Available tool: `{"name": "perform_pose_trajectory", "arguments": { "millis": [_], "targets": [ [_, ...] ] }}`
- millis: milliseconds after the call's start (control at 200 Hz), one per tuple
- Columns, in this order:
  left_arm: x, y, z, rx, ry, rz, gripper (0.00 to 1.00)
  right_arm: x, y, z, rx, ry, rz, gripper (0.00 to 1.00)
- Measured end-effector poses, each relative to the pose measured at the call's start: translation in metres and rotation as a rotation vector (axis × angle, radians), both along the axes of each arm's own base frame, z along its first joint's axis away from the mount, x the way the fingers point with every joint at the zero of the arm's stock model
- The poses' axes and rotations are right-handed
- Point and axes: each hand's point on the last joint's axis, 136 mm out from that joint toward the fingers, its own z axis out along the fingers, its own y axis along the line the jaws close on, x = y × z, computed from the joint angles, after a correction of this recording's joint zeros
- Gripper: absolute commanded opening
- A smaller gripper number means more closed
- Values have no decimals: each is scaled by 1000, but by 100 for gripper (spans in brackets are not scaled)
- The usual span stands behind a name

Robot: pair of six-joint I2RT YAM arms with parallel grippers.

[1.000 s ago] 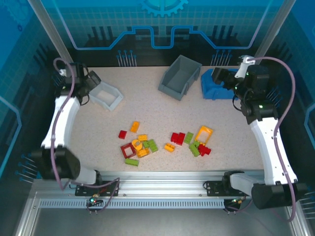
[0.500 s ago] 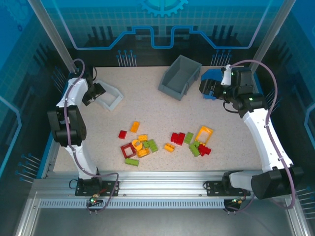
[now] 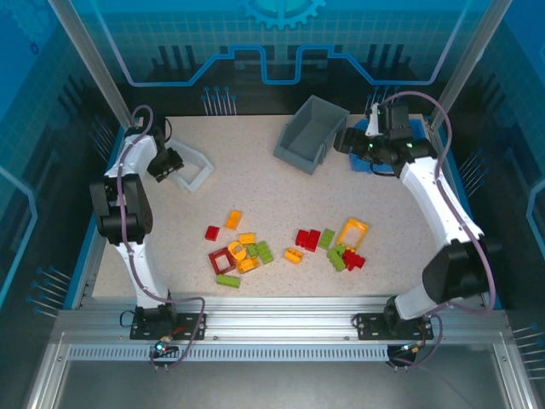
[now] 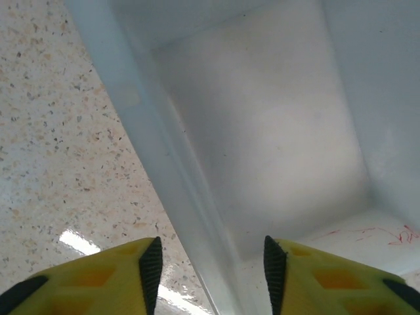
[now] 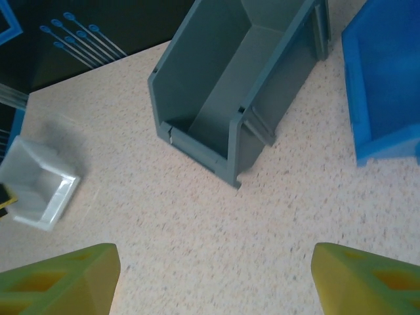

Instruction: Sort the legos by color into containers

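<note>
Speckled table (image 3: 281,200); alu rail (image 3: 281,328) near edge; blue backdrop (image 3: 281,43) w/ gear.

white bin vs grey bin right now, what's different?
The white bin is smaller and paler than the grey bin. The left gripper straddles the white bin's wall, jaws open, while nothing touches the grey bin. Both are open-topped and empty.
</note>
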Motion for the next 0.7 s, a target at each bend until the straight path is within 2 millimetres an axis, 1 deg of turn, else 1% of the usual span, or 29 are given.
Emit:
{"name": "perform_pose_trajectory", "arguments": {
  "millis": [35,130,190,325,410,500,590,700],
  "targets": [
    [1,-1,0,0,-4,-8,34,9,2,-4,-5,9,-2,74],
    [4,-4,1,4,-11,-37,32,35,8,-15,-21,29,-16,70],
    [5,-7,0,7,-13,-54,28,51,10,-23,-31,43,-30,67],
    [12,-19,1,21,-33,-112,16,85,15,-44,-40,83,-69,65],
    [16,-32,2,20,-43,-167,13,104,17,-62,-45,114,-95,68],
    [20,-46,3,24,-55,-224,11,124,21,-77,-46,141,-109,69],
    [22,-60,3,17,-61,-269,10,143,25,-91,-50,161,-120,68],
    [24,-79,4,13,-68,-328,10,159,27,-109,-61,192,-131,65]
  ]
}}
